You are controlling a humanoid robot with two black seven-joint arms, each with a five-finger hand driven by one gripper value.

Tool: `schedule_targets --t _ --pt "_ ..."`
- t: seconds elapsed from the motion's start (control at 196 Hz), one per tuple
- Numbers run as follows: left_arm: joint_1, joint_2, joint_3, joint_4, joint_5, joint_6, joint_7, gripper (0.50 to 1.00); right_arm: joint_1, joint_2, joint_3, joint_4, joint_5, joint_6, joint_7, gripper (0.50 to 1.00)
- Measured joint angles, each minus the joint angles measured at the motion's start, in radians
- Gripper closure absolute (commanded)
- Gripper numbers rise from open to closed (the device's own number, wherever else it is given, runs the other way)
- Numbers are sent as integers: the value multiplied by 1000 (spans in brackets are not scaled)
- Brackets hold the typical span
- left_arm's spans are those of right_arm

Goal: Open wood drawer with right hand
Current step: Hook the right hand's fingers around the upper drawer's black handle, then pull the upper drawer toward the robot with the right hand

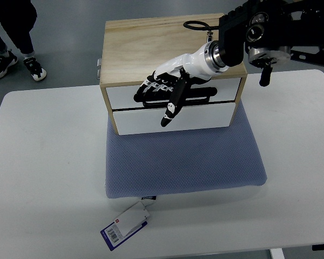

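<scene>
From the top view, a wooden drawer cabinet (170,38) with a light plywood top stands on a blue-grey foam cushion (183,162), which lies on a white table (48,162). The cabinet sits toward the far middle of the table and shows two white drawer fronts, one above the other. The upper drawer (227,89) carries a black bar handle (202,96) across its front; the lower drawer (202,116) sits flush beneath it.

The right hand (170,81) comes in from the upper right on a black arm and lies over the left half of the upper drawer front. Its fingers (148,89) are curled around the black handle, gripping it, while the thumb (171,110) points down across the gap onto the lower drawer front.

A white and blue tag (125,225) hangs off the cushion's near edge onto the table. At the far left, a person's legs and sneakers (19,65) stand on the floor.
</scene>
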Motion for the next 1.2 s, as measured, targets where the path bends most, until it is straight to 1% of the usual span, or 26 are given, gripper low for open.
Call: schedule_targets --t 0.557,0.802,1.201 --pt "0 0 -2 2 0 0 0 500 -5 -1 -77 1 -5 -43 -14 560" --pt "0 0 -2 3 0 0 0 500 -4 -3 -114 1 -7 -42 -21 560" --pt "0 0 -2 4 0 0 0 500 -2 -8 -131 17 -7 -17 -30 558"
